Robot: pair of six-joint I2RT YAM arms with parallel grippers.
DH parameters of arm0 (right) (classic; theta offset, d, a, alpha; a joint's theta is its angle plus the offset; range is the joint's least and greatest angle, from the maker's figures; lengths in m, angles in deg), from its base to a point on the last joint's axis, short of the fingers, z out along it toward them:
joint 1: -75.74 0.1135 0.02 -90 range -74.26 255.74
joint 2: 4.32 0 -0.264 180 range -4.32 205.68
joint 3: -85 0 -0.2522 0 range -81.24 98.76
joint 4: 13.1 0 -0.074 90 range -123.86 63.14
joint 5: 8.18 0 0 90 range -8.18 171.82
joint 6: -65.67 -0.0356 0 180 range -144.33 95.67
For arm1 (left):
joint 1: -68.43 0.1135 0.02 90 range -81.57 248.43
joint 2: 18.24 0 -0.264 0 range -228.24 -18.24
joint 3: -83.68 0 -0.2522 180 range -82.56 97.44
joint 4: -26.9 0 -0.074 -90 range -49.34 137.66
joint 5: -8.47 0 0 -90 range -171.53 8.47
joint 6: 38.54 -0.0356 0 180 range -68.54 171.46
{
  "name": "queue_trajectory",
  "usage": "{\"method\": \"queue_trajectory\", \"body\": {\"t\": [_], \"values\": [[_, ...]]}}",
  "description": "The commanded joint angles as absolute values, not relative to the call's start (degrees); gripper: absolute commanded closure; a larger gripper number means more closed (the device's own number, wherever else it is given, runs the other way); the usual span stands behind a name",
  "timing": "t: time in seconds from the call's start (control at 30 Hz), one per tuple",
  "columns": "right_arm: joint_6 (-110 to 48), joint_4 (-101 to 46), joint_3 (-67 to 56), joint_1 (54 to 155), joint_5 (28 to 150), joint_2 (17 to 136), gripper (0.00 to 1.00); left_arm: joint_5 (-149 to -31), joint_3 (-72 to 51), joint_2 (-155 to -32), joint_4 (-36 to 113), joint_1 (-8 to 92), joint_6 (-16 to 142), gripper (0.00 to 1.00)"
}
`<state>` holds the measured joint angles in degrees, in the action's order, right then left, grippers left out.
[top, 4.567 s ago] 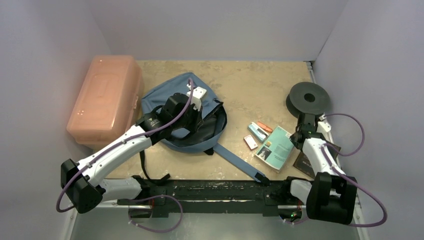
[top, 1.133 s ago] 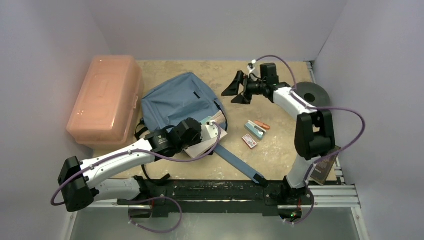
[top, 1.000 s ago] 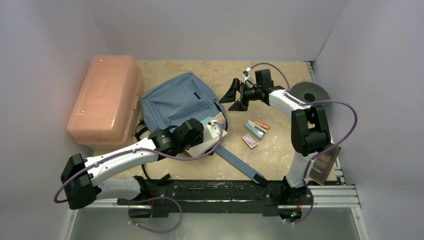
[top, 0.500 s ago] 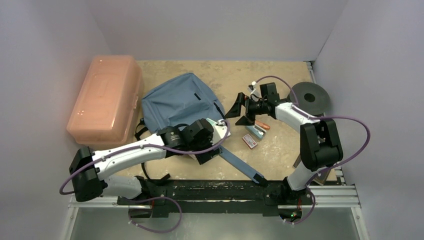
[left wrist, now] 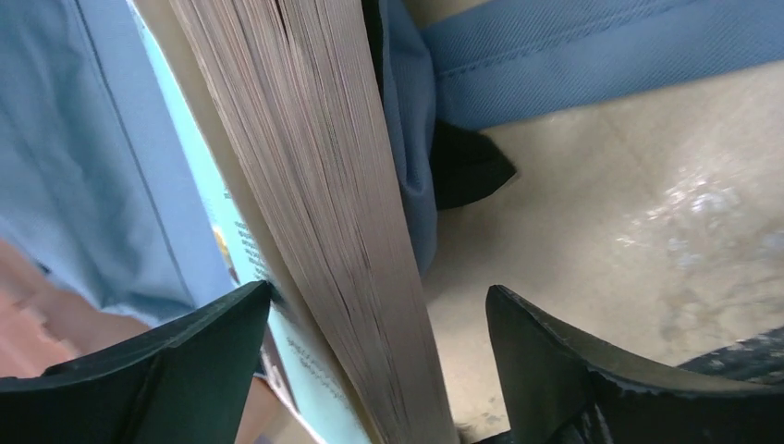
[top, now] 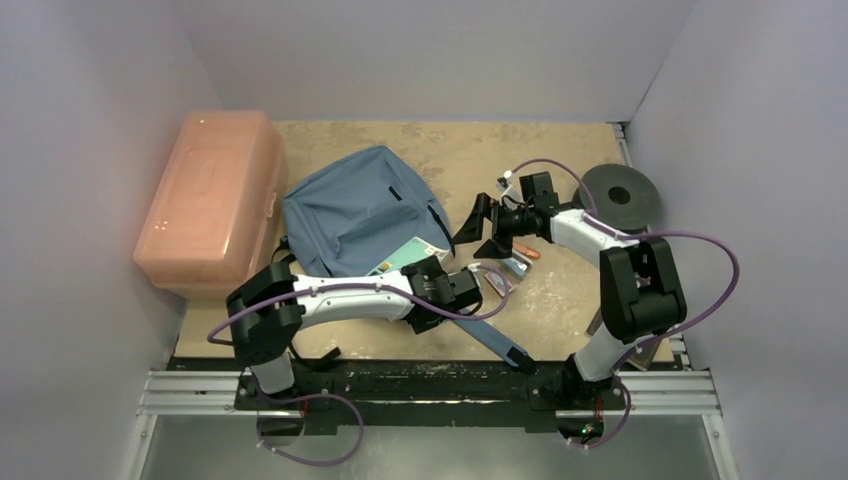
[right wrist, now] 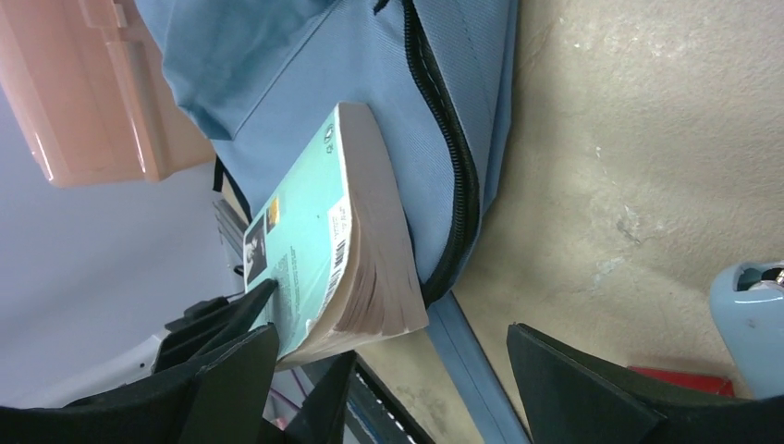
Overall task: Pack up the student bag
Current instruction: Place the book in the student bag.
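The student bag (top: 350, 205) lies flat, blue-grey with a black zipper, left of the table's centre. A teal paperback book (top: 404, 256) rests on its near right edge, by the zipper (right wrist: 453, 176). My left gripper (top: 428, 283) is open astride the book's page edge (left wrist: 314, 185): one finger (left wrist: 185, 351) touches the cover and the other stands apart. My right gripper (top: 470, 232) hovers open just right of the bag (right wrist: 370, 55), facing the book (right wrist: 305, 240), with nothing between its fingers.
A salmon-pink plastic box (top: 210, 200) stands left of the bag. A black disc (top: 620, 195) sits at the back right. A light blue object (top: 515, 263), an orange one (top: 527, 250) and a small red-and-white item (top: 497, 282) lie under the right arm. The bag's strap (top: 485, 335) runs toward the front.
My left gripper opened and moved toward the front, astride the book's edge. The right gripper came up from the front right of the table toward the bag.
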<state>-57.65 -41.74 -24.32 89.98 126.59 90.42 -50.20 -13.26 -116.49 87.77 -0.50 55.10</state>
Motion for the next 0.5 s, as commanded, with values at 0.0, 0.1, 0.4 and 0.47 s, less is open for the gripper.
{"method": "queue_trajectory", "body": {"t": [0.0, 0.1, 0.4, 0.47], "values": [[-56.63, -41.34, -25.16, 89.98, 125.97, 88.06, 0.03, -41.72, -10.57, -116.84, 91.84, -2.58, 57.9, 0.19], [-56.85, -41.49, -25.01, 89.94, 125.38, 87.7, 0.03, -40.93, -10.48, -116.32, 92.76, -3.4, 58.33, 0.38], [-51.64, -46.07, -24.69, 90.01, 115.2, 85.72, 0.04, -42.19, -9.76, -109.76, 93.99, -3.99, 56.78, 0.8], [-49.29, -45.87, -24.91, 90.06, 109.05, 84.35, 0.05, -42.66, -8.88, -108.33, 94.77, -3.86, 56.37, 0.86]]}}
